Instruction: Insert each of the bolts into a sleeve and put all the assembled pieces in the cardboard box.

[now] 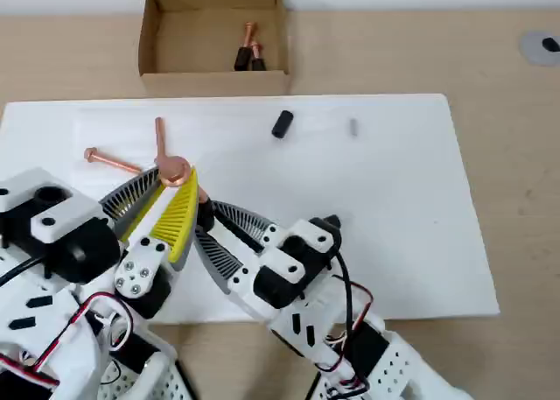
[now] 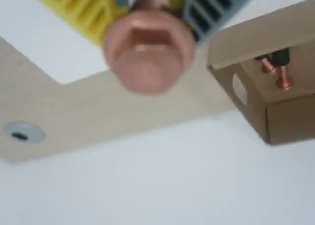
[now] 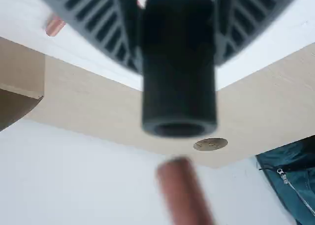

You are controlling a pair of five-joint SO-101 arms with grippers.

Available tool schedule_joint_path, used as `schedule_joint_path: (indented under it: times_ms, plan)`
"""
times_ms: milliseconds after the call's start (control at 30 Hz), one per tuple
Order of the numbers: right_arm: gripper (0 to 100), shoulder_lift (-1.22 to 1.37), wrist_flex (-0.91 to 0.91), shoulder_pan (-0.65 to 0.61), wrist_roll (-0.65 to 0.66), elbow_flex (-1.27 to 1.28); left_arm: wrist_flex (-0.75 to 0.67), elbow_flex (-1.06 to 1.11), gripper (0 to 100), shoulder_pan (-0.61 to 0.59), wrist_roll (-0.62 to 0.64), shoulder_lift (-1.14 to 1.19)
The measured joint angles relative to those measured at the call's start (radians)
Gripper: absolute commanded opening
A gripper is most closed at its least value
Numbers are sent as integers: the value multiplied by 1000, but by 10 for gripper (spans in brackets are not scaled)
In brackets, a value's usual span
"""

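Lining up insertion: left tool (image 1: 178, 179) clamped on copper bolt (image 2: 147, 48), right tool (image 3: 179, 18) clamped on black sleeve (image 3: 179, 82), both held over bench (image 1: 512, 164). Bolt shank tip just before sleeve's open bore, axes slightly offset, not yet inside.

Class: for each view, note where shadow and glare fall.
High view: even light, only soft shadows on the white mat, and the cardboard box is darker inside along its walls. Left wrist view: a faint sheen on the head of the bolt in the left gripper, no hard glare. Right wrist view: the sleeve in the right gripper is dark, its bore in deep shadow.
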Motion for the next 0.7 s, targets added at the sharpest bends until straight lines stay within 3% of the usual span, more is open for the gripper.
schedule_joint_path:
  times_ms: [700]
  plan:
    - [10, 0, 0, 0, 0, 0, 77, -32, 23, 9, -21, 0]
